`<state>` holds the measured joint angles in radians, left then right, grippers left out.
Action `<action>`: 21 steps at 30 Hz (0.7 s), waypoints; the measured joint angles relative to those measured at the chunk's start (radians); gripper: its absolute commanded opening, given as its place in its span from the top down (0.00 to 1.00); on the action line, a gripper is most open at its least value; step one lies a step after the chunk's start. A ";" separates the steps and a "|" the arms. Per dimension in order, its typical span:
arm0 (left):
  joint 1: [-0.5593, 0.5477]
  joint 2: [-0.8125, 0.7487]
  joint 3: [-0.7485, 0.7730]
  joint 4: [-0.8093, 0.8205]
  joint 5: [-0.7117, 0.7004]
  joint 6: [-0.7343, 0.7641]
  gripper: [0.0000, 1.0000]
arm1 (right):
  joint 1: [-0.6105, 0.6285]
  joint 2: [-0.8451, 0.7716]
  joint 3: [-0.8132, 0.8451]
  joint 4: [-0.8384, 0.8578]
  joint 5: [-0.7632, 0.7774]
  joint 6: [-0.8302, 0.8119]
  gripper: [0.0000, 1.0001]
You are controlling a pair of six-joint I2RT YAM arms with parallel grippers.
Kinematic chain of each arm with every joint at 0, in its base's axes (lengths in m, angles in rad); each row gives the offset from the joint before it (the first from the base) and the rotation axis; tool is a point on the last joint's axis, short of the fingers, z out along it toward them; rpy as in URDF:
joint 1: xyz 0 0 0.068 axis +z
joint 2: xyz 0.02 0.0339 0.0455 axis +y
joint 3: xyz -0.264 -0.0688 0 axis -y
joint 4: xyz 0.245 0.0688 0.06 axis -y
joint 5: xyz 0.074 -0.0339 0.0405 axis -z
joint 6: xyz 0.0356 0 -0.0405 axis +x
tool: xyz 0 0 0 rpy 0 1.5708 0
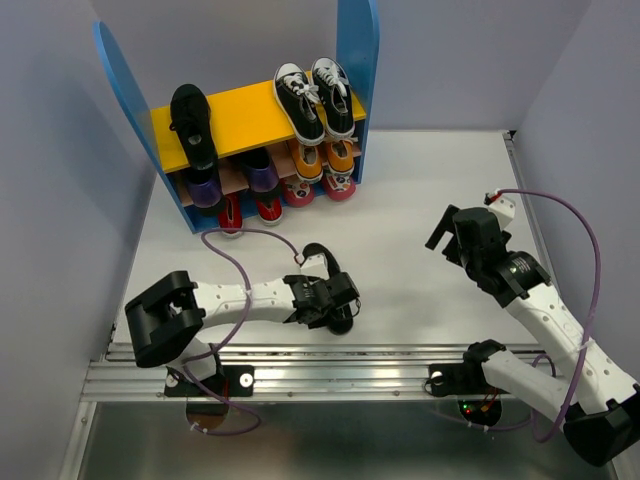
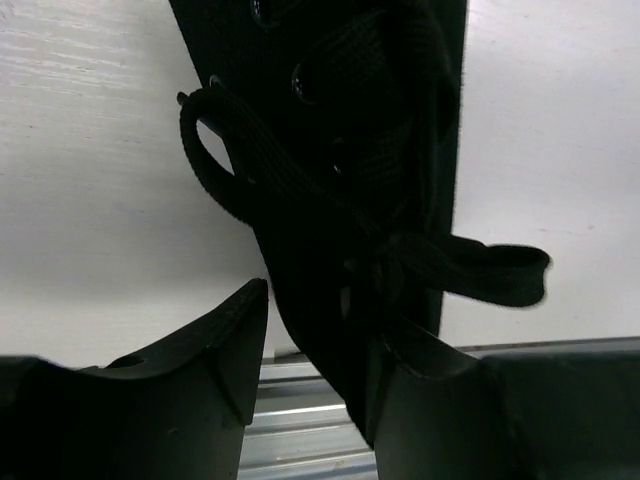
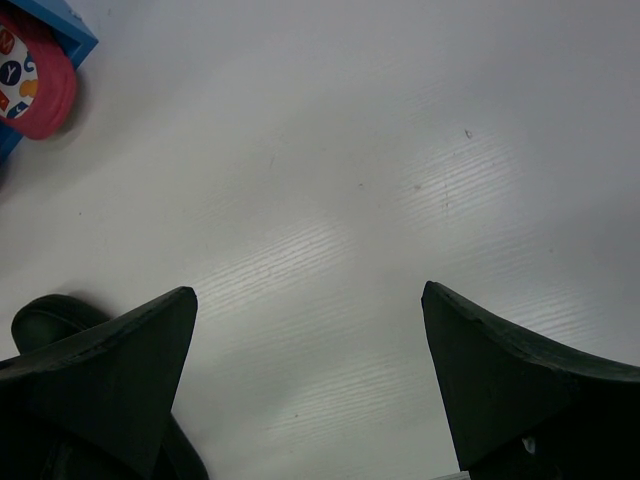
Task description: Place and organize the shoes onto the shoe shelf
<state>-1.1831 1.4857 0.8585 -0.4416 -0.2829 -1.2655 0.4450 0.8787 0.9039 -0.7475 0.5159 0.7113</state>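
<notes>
The shoe shelf (image 1: pixel 250 112) stands at the back left. Its yellow top board carries one all-black shoe (image 1: pixel 193 122) on the left and the black canvas sneakers (image 1: pixel 315 95) on the right. The orange sneakers (image 1: pixel 324 158) sit on the lower board. A second all-black shoe (image 1: pixel 343 322) lies on the table near the front. My left gripper (image 1: pixel 335 295) is over its middle. In the left wrist view the shoe (image 2: pixel 350 150) sits between the jaws, against the right finger (image 2: pixel 440 400), with a gap to the left finger (image 2: pixel 215 345). My right gripper (image 1: pixel 443 232) (image 3: pixel 308 292) is open and empty above bare table.
Purple shoes (image 1: pixel 262 175) sit on the lower board. Red-and-pink shoes (image 1: pixel 300 192) (image 3: pixel 30 85) stand on the table under the shelf front. An aluminium rail (image 1: pixel 330 370) runs along the near edge. Grey walls close in the left, back and right sides.
</notes>
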 measured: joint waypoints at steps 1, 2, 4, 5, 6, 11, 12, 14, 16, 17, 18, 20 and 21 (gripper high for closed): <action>0.000 0.015 0.000 0.004 0.002 -0.002 0.55 | 0.000 0.000 -0.002 0.000 0.000 0.000 0.00; 0.000 0.034 0.000 0.011 0.005 -0.006 0.63 | 0.000 0.000 -0.003 0.000 0.000 0.000 0.00; 0.000 0.054 0.001 0.015 0.008 -0.014 0.75 | 0.000 0.000 -0.003 0.000 0.000 0.000 0.00; 0.000 0.053 0.003 0.007 0.006 -0.015 0.95 | 0.000 -0.001 -0.003 0.000 0.000 0.000 0.00; 0.000 0.051 0.007 -0.011 0.003 -0.022 1.00 | 0.000 -0.002 -0.003 0.000 0.000 -0.001 0.00; 0.000 0.040 0.063 -0.166 -0.014 -0.020 1.00 | 0.000 -0.009 -0.003 0.000 0.000 -0.001 0.00; 0.000 0.034 0.081 -0.195 -0.019 -0.017 1.00 | 0.000 -0.009 -0.003 0.000 0.000 0.000 0.00; -0.001 -0.005 0.139 -0.264 -0.040 -0.008 1.00 | 0.000 -0.009 -0.003 0.000 0.000 0.000 0.00; -0.001 -0.046 0.193 -0.317 -0.063 0.017 1.00 | 0.000 -0.009 -0.003 0.000 0.000 0.000 0.00; 0.000 -0.072 0.234 -0.354 -0.080 0.038 1.00 | 0.000 -0.009 -0.004 0.001 0.000 0.000 0.00; 0.000 -0.092 0.264 -0.369 -0.091 0.051 1.00 | 0.000 -0.009 -0.004 0.001 0.000 0.000 0.00; 0.000 -0.123 0.332 -0.412 -0.115 0.090 1.00 | 0.000 -0.008 -0.004 0.001 0.000 0.000 0.00; 0.000 -0.132 0.355 -0.428 -0.122 0.103 1.00 | 0.000 -0.008 -0.004 0.001 0.000 0.000 0.00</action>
<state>-1.1831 1.3540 1.2137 -0.8700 -0.4049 -1.1622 0.4450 0.8703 0.9001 -0.7467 0.5156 0.7109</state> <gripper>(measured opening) 0.048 0.998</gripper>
